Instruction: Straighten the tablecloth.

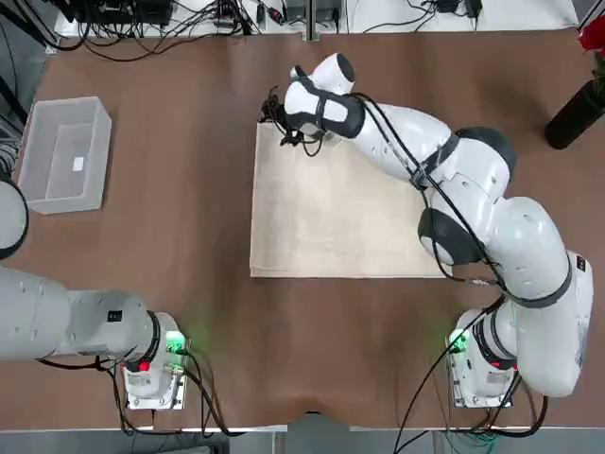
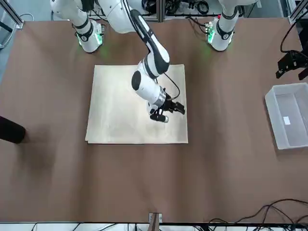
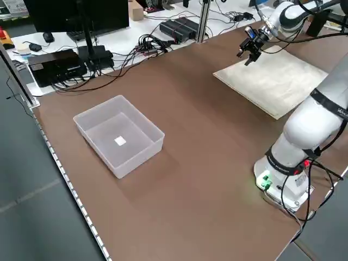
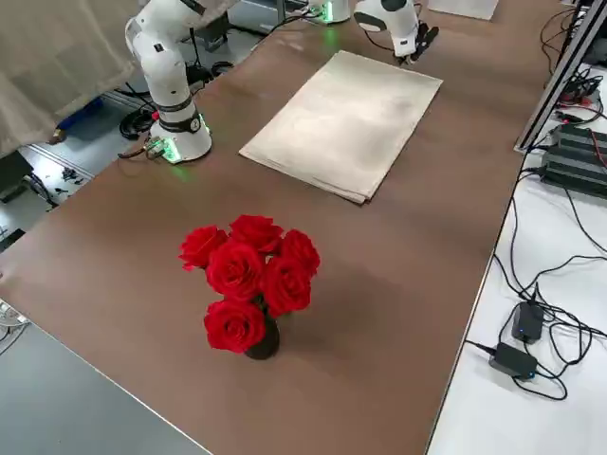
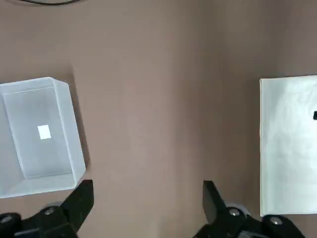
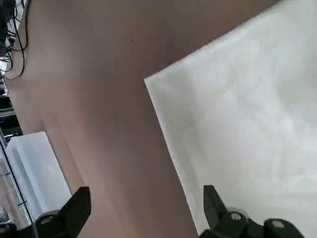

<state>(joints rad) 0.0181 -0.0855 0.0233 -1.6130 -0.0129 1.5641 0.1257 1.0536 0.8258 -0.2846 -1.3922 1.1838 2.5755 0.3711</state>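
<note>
The cream-beige tablecloth (image 1: pixel 340 208) lies flat as a rectangle in the middle of the brown table, its edges roughly square to the table. My right gripper (image 2: pixel 167 111) hovers well above the cloth's far left corner (image 6: pixel 148 82), open, with nothing between its fingers (image 6: pixel 74 206). The same gripper (image 3: pixel 249 50) shows over that corner in the left side view. My left gripper (image 5: pixel 146 191) is open and empty, held high over the table's left side. From there it looks down on the bin and the cloth's left edge (image 5: pixel 262 148).
A clear plastic bin (image 1: pixel 66 156) with a small white tag inside stands at the far left. A dark vase of red roses (image 4: pixel 251 284) stands at the far right. Cables and electronics (image 3: pixel 163 32) lie beyond the far edge.
</note>
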